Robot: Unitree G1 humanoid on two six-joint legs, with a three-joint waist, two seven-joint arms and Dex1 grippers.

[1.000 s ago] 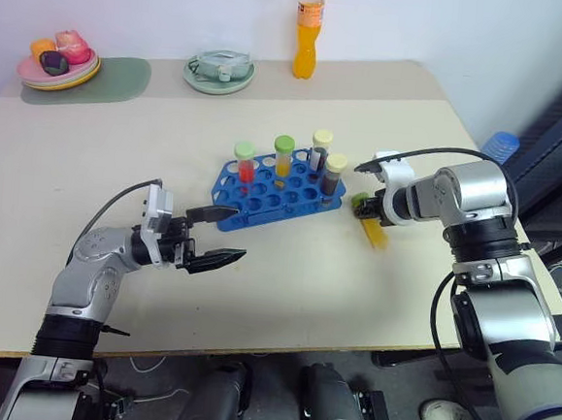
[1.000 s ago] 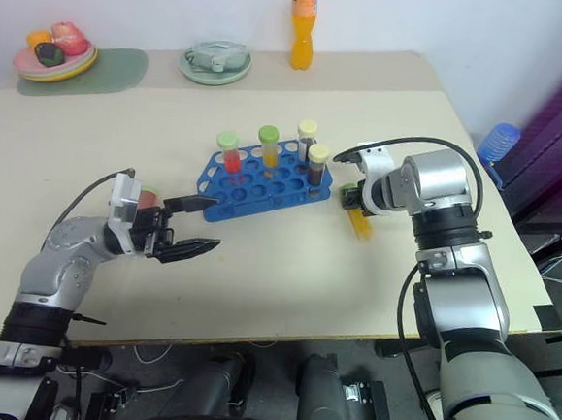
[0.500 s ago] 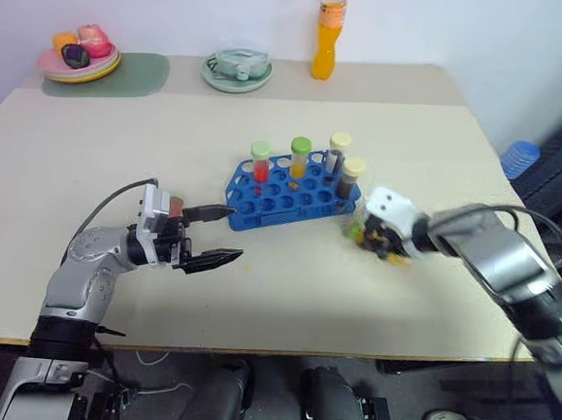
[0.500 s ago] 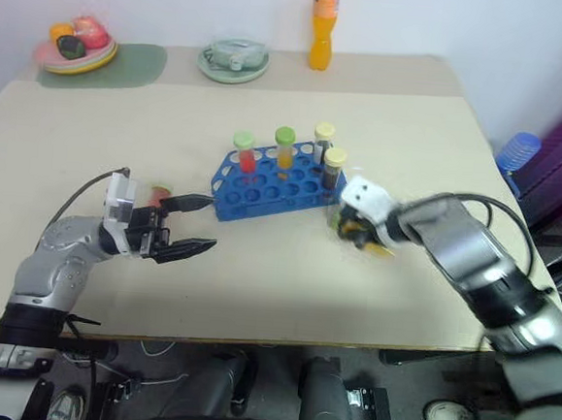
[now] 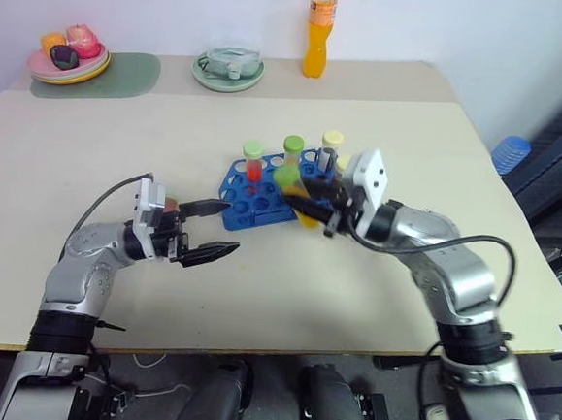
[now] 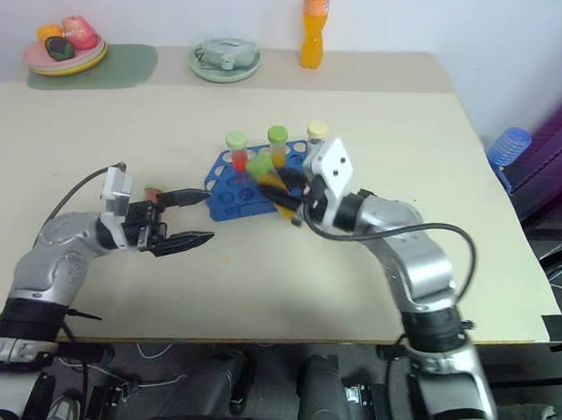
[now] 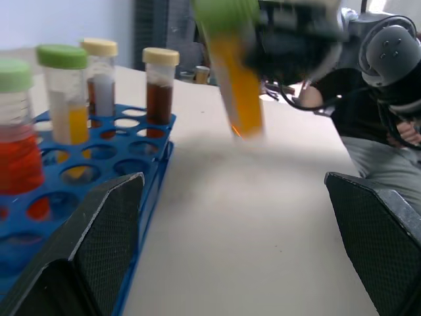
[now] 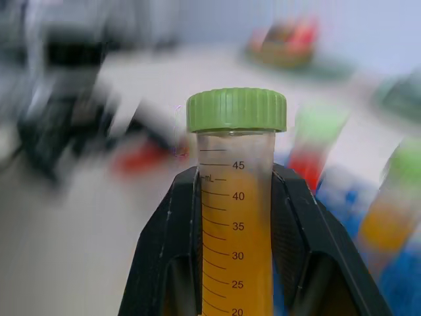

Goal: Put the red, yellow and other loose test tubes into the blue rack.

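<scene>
We noted the right claw (image 5: 306, 200) clamped on one yellow-filled tube (image 5: 296, 189), tilted over the blue rack (image 5: 262, 201), green cap up and leftward. Four capped tubes stood upright in the rack; the left claw (image 5: 211, 230) gaped empty over the desk (image 5: 412, 152) beside it.

Beige table (image 5: 434, 125) against white wall (image 5: 161, 6)

Head stereo pair looks down over the table (image 5: 90, 156); wrist cameras sit close, both sharing the blue rack (image 7: 79, 178).
</scene>
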